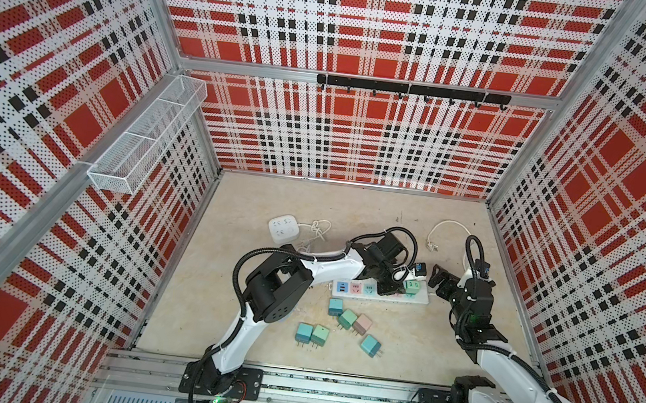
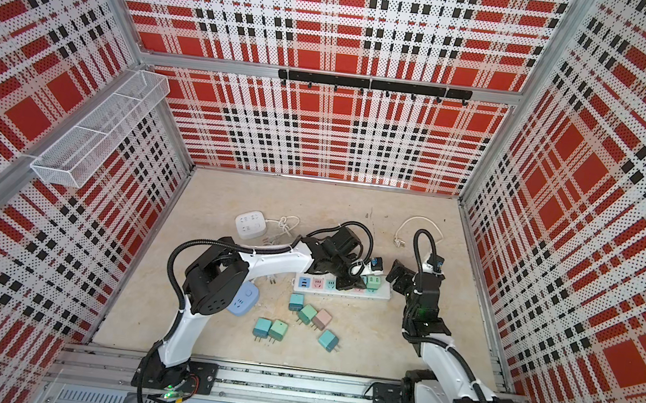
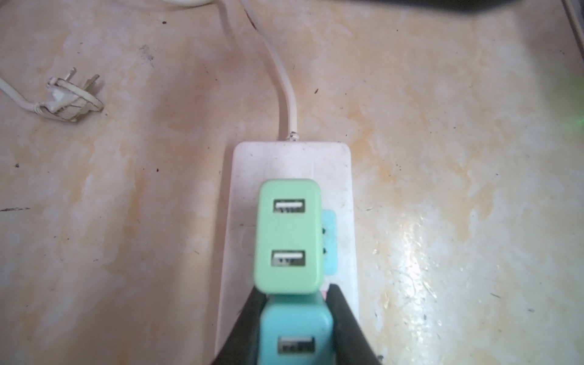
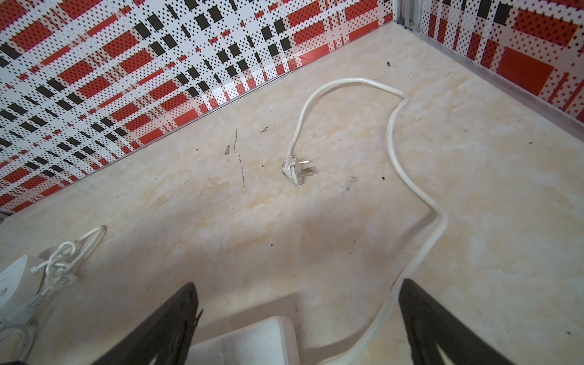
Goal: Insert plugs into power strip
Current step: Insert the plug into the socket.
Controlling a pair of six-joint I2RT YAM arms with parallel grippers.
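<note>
The white power strip (image 1: 422, 299) lies across the middle of the table in both top views. A mint green plug (image 3: 289, 237) stands in it near the cord end. My left gripper (image 3: 295, 300) is shut on a teal plug (image 3: 295, 331), held over the strip right beside the mint one. Whether its prongs are in a socket is hidden. My right gripper (image 4: 298, 300) hangs open and empty just past the strip's cord end (image 4: 252, 344). Several loose plugs lie in front of the strip, among them a teal one (image 1: 335, 307), a mint one (image 1: 348, 319) and a pink one (image 1: 362, 323).
The strip's white cord loops back to its wall plug (image 4: 297, 172) behind my right gripper. A white square socket cube (image 1: 283, 229) with a knotted cord sits at the back left. A pale blue adapter (image 2: 243, 299) lies under my left elbow. Plaid walls enclose the table.
</note>
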